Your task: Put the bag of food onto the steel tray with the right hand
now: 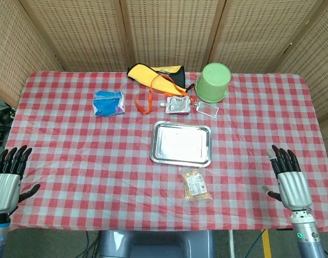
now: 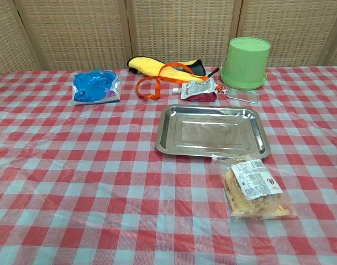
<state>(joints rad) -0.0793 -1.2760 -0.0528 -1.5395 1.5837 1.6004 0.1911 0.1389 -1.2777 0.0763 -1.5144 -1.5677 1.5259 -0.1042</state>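
Observation:
A clear bag of food [image 1: 196, 185] [image 2: 254, 187] with a white label lies flat on the checked cloth, just in front of the steel tray [image 1: 181, 159] [image 2: 212, 150], slightly right of its middle. The tray holds nothing. My right hand [image 1: 289, 179] is held up over the table's near right edge, fingers spread, well to the right of the bag and holding nothing. At the near left edge my left hand [image 1: 7, 179] is likewise open with fingers apart. Neither hand shows in the chest view.
Behind the tray lie a red drink pouch [image 1: 177, 105] [image 2: 199, 89], an orange strap [image 1: 149, 97] [image 2: 157, 83], a yellow cloth item [image 1: 153, 71] [image 2: 157, 66], an upturned green bucket [image 1: 213, 81] [image 2: 246, 62] and a clear card holder [image 1: 207, 109]. A blue packet [image 1: 108, 103] [image 2: 95, 86] sits far left.

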